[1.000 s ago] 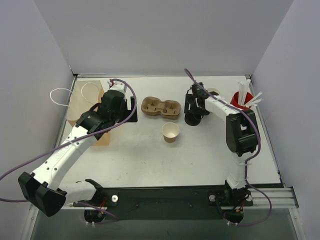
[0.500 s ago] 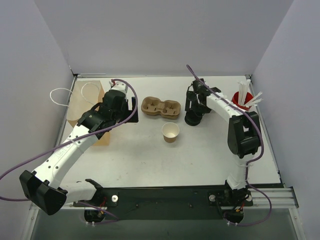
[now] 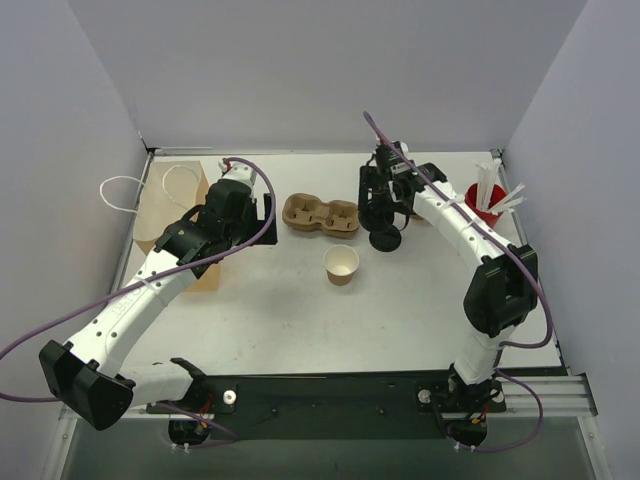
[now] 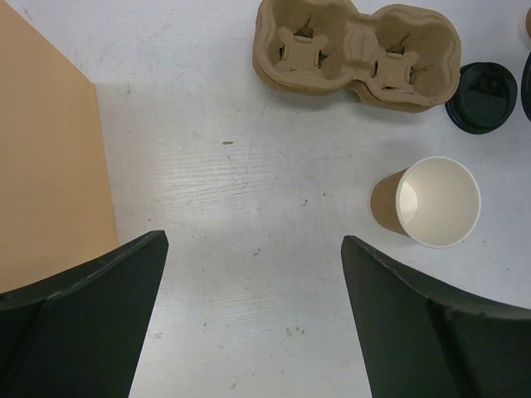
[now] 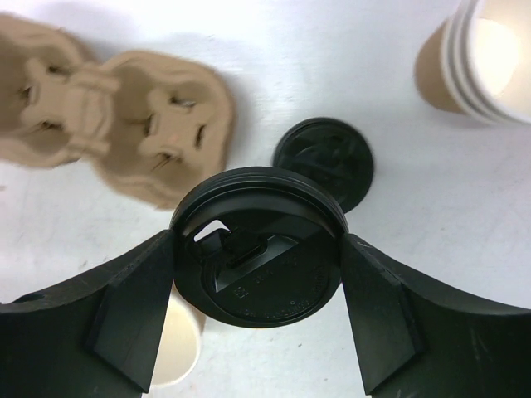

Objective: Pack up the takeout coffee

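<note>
Clamps a black lid (image 5: 249,286) rim to rim in the right gripper (image 5: 258,249), raised off the table (image 3: 280,300). Holds the left gripper (image 4: 255,242) spread wide and empty at 9 o'clock of the cup carrier (image 3: 320,214). Shows a second black lid (image 3: 385,240) flat just beside the carrier at 4 o'clock, with a stack of cups (image 5: 465,62) beyond. Finds the takeout coffee (image 3: 342,264) upright at 6 o'clock of the carrier's right slot, apart from it, tan outside, white inside, uncovered.
</note>
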